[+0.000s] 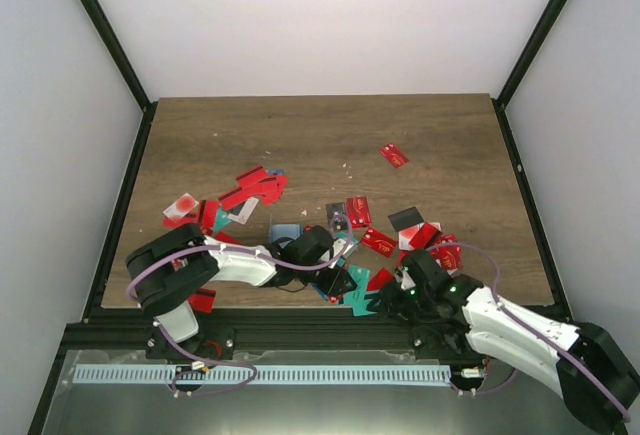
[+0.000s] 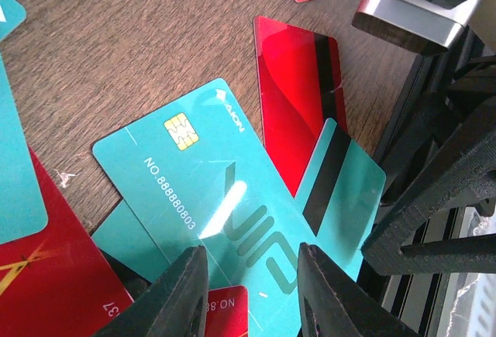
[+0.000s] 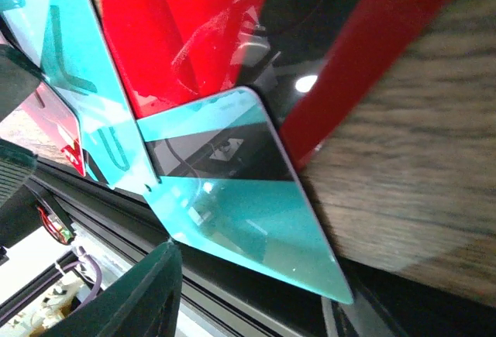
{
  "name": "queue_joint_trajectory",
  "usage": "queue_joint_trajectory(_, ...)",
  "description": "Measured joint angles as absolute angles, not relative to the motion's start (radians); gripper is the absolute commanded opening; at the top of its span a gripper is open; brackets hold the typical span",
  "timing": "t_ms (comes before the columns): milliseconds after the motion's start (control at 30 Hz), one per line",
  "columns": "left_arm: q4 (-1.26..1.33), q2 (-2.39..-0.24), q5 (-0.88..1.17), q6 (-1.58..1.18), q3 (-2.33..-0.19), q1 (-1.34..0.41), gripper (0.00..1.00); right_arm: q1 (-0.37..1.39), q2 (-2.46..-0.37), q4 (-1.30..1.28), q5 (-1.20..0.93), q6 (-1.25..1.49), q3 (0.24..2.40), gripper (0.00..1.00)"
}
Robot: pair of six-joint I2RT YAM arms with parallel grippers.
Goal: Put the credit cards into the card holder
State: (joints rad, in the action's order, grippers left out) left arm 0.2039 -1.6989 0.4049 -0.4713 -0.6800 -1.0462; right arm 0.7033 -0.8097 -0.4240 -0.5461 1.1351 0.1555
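Note:
Credit cards, mostly red, lie scattered over the wooden table. A bluish squarish thing that looks like the card holder lies just behind my left arm. My left gripper is open, its jaws low over a teal chip card. That card lies across a red card and a teal card with a black stripe. My right gripper is at the table's near edge and looks open. Both of its fingers show, below the striped teal card, which overhangs the edge.
A lone red card lies far back on the right. More red and black cards lie behind the right gripper. The black frame rail runs along the near edge. The right gripper's black fingers are close beside the left gripper.

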Motion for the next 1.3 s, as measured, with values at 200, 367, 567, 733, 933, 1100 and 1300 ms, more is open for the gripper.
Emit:
queue_joint_trajectory(200,0.207,-1.700,0.405,-0.471,-0.680,-1.046,0.34,0.704,-0.743,-0.400,-0.533,1.194,0.123,0.36)
queue_joint_trajectory(367,0.218,-1.705,0.406,-0.472,-0.680,-1.046,0.34,0.704,-0.687,-0.391,-0.490,1.224,0.120,0.25)
queue_joint_trajectory(567,0.234,-1.711,0.406,-0.474,-0.680,-1.046,0.34,0.705,-0.679,-0.390,-0.491,1.240,0.120,0.07)
queue_joint_trajectory(733,0.238,-1.711,0.406,-0.477,-0.678,-1.046,0.34,0.703,-0.667,-0.380,-0.464,1.230,0.120,0.01)
queue_joint_trajectory(933,0.239,-1.710,0.406,-0.490,-0.678,-1.046,0.34,0.703,-0.643,-0.389,-0.447,1.223,0.122,0.01)
queue_joint_trajectory(1100,0.199,-1.663,0.379,-0.512,-0.679,-1.046,0.34,0.703,-0.602,-0.537,-0.390,1.219,0.198,0.01)
queue_joint_trajectory(1300,0.126,-1.533,0.327,-0.519,-0.703,-1.033,0.35,0.703,-0.626,-0.726,-0.243,1.193,0.401,0.01)
